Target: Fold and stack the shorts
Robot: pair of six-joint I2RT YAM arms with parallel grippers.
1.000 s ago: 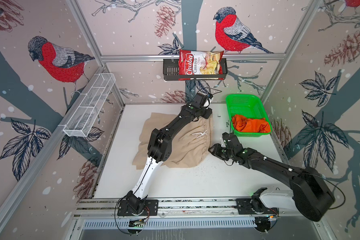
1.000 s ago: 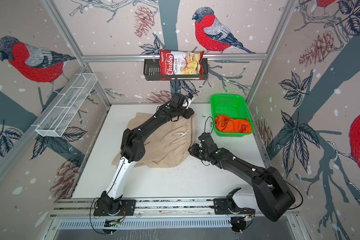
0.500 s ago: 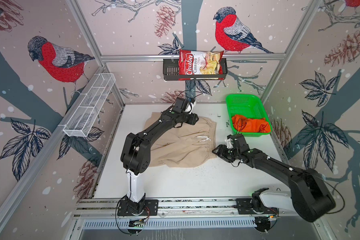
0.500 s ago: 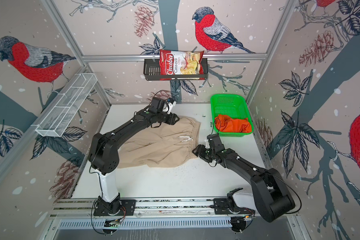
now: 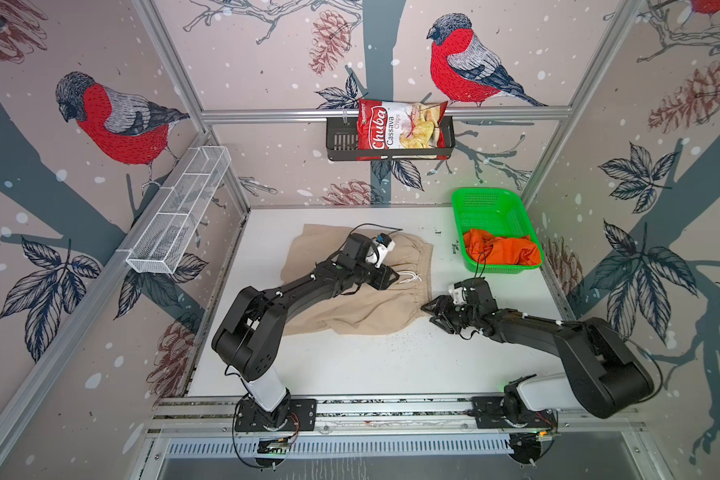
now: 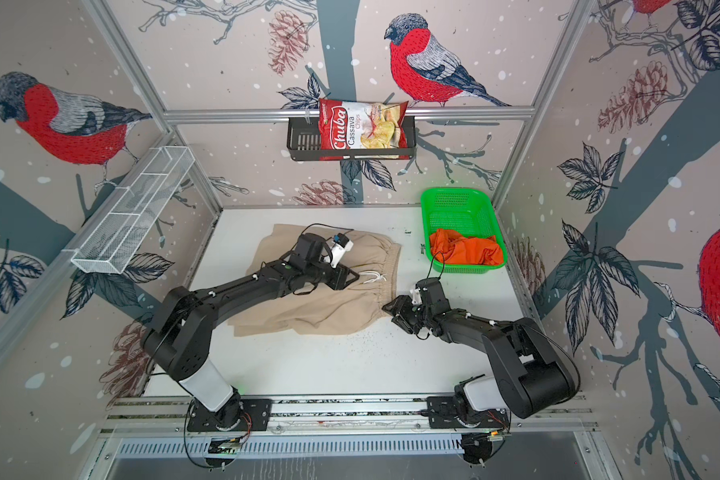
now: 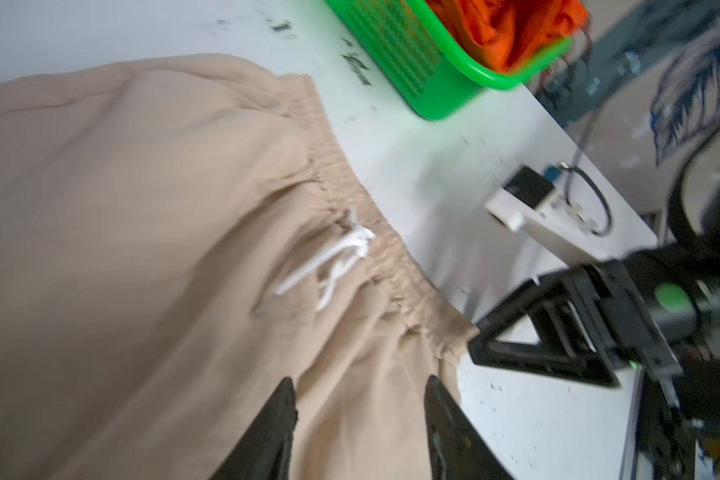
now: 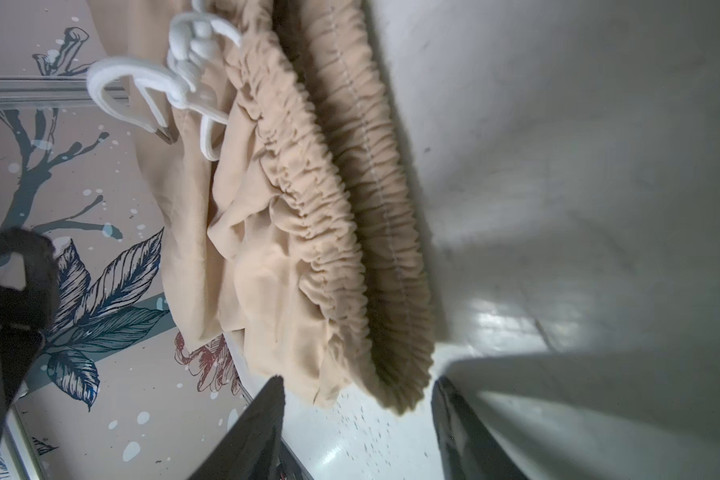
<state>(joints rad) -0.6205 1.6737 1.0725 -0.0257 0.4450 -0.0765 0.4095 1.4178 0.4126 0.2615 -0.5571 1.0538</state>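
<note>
Seemingly pre-fold: plain beige cloth shorts (image 5: 350, 307) lie spread on the white table (image 5: 350, 365); left gripper (image 5: 386, 276), jaws apart, hovers by the drawstring (image 5: 410, 277); right gripper (image 5: 429, 308), likewise parted, sits at a waistband corner (image 7: 454, 332) it should pinch next.

Beige shorts (image 5: 350, 316): soft matt cloth, lightly creased. Waistband (image 8: 350, 208): same cloth, tightly gathered into fine ribs. Drawstring (image 8: 184, 83): smooth white cord, matt. Orange shorts (image 5: 504, 251): matt cloth, crumpled. Basket (image 5: 487, 195): glossy green plastic, perforated mesh walls. Table (image 5: 391, 365): white, smooth, faint sheen, dark speckling. Chip bag (image 5: 400, 129): glossy film. Wall rack (image 5: 179, 216): white wire mesh
</note>
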